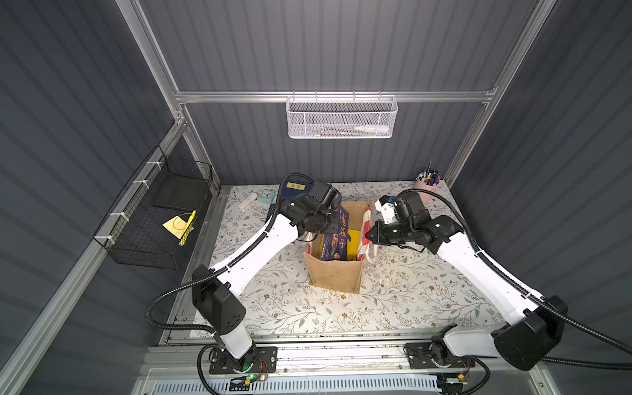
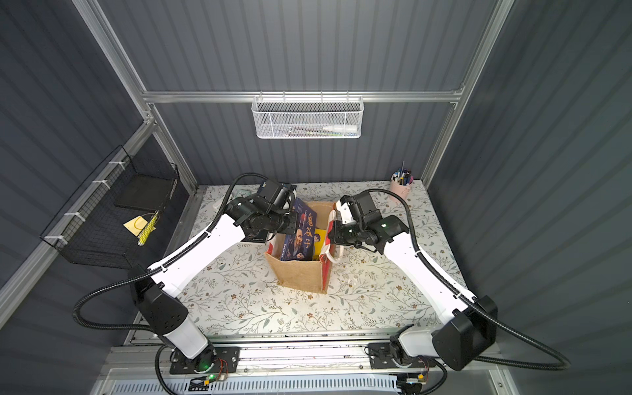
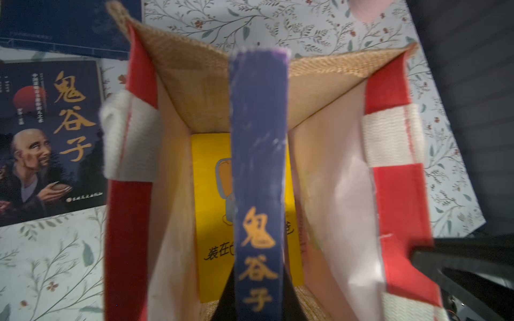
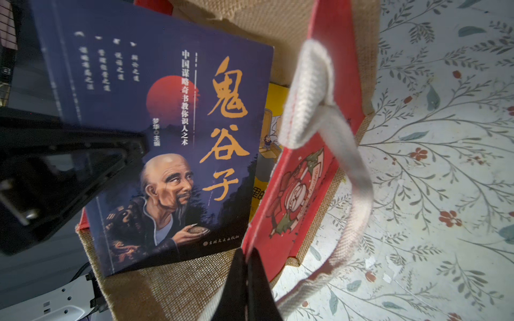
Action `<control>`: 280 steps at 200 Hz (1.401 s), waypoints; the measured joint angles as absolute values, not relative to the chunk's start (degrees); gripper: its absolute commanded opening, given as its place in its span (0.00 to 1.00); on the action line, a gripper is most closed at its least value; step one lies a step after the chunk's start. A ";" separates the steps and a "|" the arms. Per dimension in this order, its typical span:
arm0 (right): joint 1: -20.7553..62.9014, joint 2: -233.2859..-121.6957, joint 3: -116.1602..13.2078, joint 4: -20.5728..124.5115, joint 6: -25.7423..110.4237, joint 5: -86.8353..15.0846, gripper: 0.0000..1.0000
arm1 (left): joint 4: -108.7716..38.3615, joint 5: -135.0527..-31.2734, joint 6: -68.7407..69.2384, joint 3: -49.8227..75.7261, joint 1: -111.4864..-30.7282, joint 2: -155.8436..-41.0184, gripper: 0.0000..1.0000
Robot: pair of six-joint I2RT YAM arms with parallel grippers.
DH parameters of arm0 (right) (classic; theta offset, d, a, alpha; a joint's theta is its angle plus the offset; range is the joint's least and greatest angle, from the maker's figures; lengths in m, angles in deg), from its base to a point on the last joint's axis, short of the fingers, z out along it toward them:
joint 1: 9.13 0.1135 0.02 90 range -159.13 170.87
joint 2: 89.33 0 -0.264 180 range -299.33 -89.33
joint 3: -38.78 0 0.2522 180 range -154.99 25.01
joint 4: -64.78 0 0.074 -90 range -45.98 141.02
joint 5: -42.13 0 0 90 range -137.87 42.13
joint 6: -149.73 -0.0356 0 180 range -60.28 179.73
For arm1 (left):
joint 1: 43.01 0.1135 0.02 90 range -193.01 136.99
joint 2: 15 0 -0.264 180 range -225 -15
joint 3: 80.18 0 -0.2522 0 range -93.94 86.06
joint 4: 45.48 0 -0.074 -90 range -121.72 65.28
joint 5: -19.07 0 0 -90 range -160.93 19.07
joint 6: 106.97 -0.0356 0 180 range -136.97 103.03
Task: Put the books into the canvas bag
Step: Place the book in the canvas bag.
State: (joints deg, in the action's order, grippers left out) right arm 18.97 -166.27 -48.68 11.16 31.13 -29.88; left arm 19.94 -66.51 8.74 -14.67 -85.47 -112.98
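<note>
left pincer grips one portrait book | second portrait book on table | right pincer pinches bag

The left arm and right arm are white with fat black joints. A bumpy black cable runs by each. A green light glows near the bottom of the frame.

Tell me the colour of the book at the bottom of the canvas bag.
Bright yellow; the book shows best in the left wrist view.
</note>
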 measured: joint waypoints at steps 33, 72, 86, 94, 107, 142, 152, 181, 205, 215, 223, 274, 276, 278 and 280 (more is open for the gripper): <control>18.90 -166.27 -48.48 11.84 31.23 -28.85 0.00 | 21.68 -67.23 9.16 -18.12 -85.68 -117.35 0.00; 18.86 -166.27 -48.48 11.84 31.54 -28.74 0.00 | 18.76 -75.93 11.02 -18.26 -85.73 -119.93 0.00; 18.75 -166.27 -48.48 11.80 31.72 -28.74 0.00 | 16.83 -79.27 12.04 -18.23 -85.33 -120.21 0.00; 18.66 -166.27 -48.48 11.75 31.74 -28.76 0.00 | 15.48 -80.93 12.68 -17.95 -85.12 -120.28 0.00; 18.57 -166.27 -48.48 11.64 31.82 -28.78 0.00 | 13.55 -82.68 13.51 -16.92 -84.66 -120.28 0.00; 18.27 -165.97 -48.48 11.12 31.91 -28.80 0.00 | 8.99 -84.58 14.60 -10.52 -82.60 -120.28 0.00; 18.20 -165.84 -48.48 10.90 31.91 -28.80 0.00 | 8.44 -84.47 14.60 -8.79 -81.77 -120.30 0.00; 18.03 -165.81 -48.48 10.68 31.91 -28.78 0.00 | 8.55 -82.88 14.49 -6.48 -80.22 -120.36 0.04; 18.01 -165.81 -48.48 10.66 31.91 -28.78 0.00 | 8.90 -80.89 13.64 -6.45 -80.13 -120.34 0.23; 18.01 -165.81 -48.48 10.66 31.91 -28.80 0.00 | 9.12 -79.47 12.74 -6.52 -80.24 -120.34 0.32; 17.94 -165.81 -48.48 10.66 31.91 -28.78 0.00 | 9.58 -78.46 12.22 -6.74 -80.37 -120.28 0.37; 17.90 -165.81 -48.48 10.70 31.91 -28.78 0.00 | 12.42 -72.85 9.95 -10.23 -80.96 -116.76 0.39; 17.90 -165.81 -48.48 10.68 31.91 -28.78 0.00 | 12.50 -72.39 9.79 -10.41 -81.07 -116.41 0.39; 17.90 -165.81 -48.48 10.68 31.91 -28.78 0.00 | 12.57 -72.15 9.64 -10.56 -81.18 -116.08 0.39; 17.90 -165.81 -48.48 10.70 31.91 -28.78 0.00 | 12.59 -71.84 9.51 -10.72 -81.27 -115.77 0.38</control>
State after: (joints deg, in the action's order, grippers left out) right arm 17.90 -165.81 -48.48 10.70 31.91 -28.78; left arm 12.59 -71.84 9.51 -10.72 -81.27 -115.77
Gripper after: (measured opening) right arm 0.056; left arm 0.403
